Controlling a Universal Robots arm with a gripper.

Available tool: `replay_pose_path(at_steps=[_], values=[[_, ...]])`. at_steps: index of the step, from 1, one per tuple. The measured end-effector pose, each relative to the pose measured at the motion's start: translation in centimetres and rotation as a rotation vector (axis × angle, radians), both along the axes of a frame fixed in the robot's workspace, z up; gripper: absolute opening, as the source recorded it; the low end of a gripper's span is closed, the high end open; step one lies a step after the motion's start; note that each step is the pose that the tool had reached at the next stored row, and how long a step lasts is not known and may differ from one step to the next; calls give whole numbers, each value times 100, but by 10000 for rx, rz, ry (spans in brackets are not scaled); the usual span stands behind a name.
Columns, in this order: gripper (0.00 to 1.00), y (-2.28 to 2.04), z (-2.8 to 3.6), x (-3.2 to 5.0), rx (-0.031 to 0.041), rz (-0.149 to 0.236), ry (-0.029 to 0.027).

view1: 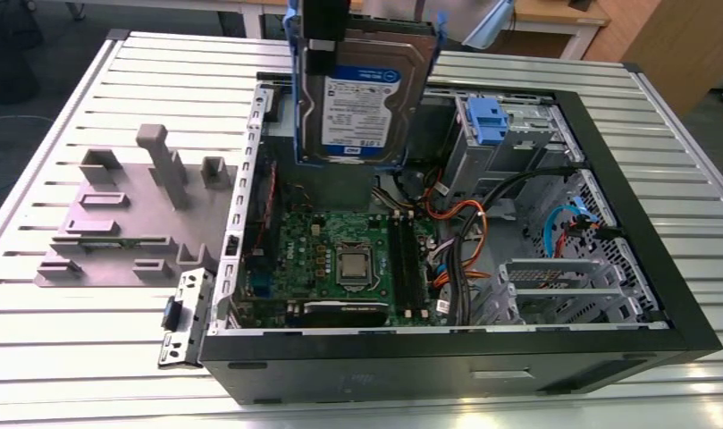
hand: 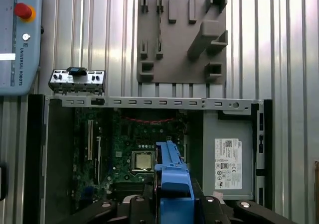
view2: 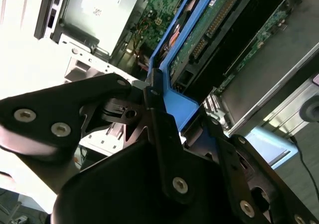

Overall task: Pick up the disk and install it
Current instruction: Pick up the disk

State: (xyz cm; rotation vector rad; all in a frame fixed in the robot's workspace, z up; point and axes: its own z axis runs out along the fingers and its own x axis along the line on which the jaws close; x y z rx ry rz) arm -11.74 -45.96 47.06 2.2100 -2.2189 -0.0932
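Claw (view2: 160,102) is clamped tight on the blue carrier end of the disk (view1: 361,98). In the second wrist view I can see the black fingers (view2: 119,92) pinching the plastic from both sides. In the exterior view the disk hangs upright, handle end up in the claw and label face toward the camera. It's over the open computer case (view1: 457,357), above the motherboard (view1: 337,259). There's a blue-and-white label (view1: 364,107) on the disk's face, the print too small for me to read. In the first wrist view a white label (hand: 228,163) sits on the power supply (hand: 227,129), and I can't read that one either. The grey slotted holder (view1: 122,223) lies on the desk (view1: 75,357) just beside the case, on the exterior view's left.
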Motion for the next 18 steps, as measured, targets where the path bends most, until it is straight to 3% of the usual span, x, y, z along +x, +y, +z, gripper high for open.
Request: replay_pose_path(at_steps=[7, 12, 18], values=[[37, -1, 0, 41, -19, 1, -11], [37, -1, 35, 49, -19, 5, -11], [37, -1, 36, 112, -19, 262, -11]])
